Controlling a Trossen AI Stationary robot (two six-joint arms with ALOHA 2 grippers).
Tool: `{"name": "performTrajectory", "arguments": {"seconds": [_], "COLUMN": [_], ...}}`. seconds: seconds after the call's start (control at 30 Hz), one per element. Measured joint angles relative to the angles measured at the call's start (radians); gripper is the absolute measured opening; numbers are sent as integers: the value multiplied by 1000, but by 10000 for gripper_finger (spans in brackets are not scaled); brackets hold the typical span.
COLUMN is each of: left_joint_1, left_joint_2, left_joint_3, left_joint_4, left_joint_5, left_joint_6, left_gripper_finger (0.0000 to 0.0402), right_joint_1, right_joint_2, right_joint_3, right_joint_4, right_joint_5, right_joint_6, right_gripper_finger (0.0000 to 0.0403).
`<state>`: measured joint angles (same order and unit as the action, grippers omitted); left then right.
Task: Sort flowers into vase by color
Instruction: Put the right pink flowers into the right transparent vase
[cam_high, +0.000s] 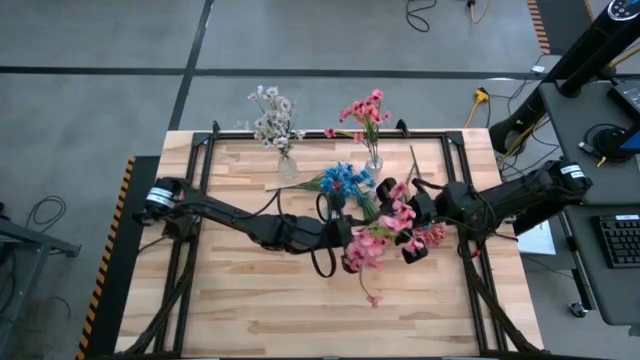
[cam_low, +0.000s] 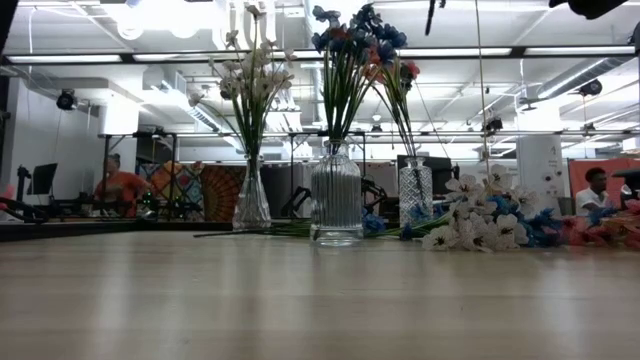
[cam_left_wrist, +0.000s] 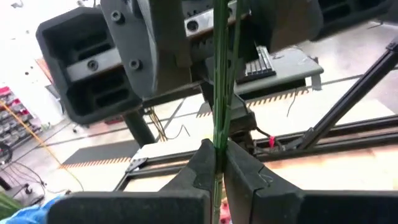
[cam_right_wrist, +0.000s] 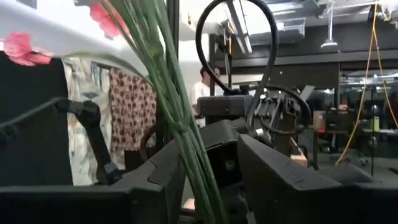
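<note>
A pink spray (cam_high: 385, 240) hangs between my two grippers above the table's middle. My left gripper (cam_left_wrist: 217, 158), reaching in from the left (cam_high: 350, 238), is shut on its green stems (cam_left_wrist: 219, 93). My right gripper (cam_right_wrist: 214, 180), coming from the right (cam_high: 412, 215), stands open with the same stems (cam_right_wrist: 174, 106) running through the gap. At the back, white flowers (cam_high: 273, 122) and pink flowers (cam_high: 366, 112) stand in glass vases. Blue blossoms (cam_high: 345, 180) show between them. In the low view, blue blossoms fill a ribbed vase (cam_low: 337, 195). My left gripper pinches the bundle of green stems (cam_left_wrist: 218, 134) between its two fingers. The fingers lie level, coming from the table's left, across the stems. The spray is lifted clear of the table. My right gripper has the stems close beside one finger (cam_right_wrist: 158, 180); whether they touch I cannot tell.
Loose white, blue and pink flowers (cam_low: 490, 225) lie in a heap on the wooden table (cam_high: 250, 300). A loose green stem (cam_high: 290, 186) lies by the white vase (cam_high: 287, 165). A black frame runs around the table's edges. The near half of the top is bare wood.
</note>
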<state>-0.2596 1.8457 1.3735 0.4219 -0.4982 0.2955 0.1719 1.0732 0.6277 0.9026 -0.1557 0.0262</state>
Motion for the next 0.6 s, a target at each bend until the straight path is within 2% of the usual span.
{"name": "performTrajectory", "arguments": {"seconds": [0.13, 0.27, 0.4, 0.6], "left_joint_1": [-2, -2, -2, -4], "left_joint_2": [-15, -18, -18, -21], "left_joint_3": [0, 0, 0, 0], "left_joint_4": [-58, -86, -83, -75], "left_joint_5": [-24, -35, -35, -34], "left_joint_6": [-24, -39, -43, -65], "left_gripper_finger": [0, 0, 0, 24], "right_joint_1": [0, 0, 0, -1], "right_joint_2": [-54, -91, -90, -81], "right_joint_3": [2, 31, 79, 102], "right_joint_4": [-89, -221, -326, -351], "right_joint_5": [1, 2, 2, 3], "right_joint_6": [0, 0, -6, -38], "right_gripper_finger": [140, 123, 85, 16]}}
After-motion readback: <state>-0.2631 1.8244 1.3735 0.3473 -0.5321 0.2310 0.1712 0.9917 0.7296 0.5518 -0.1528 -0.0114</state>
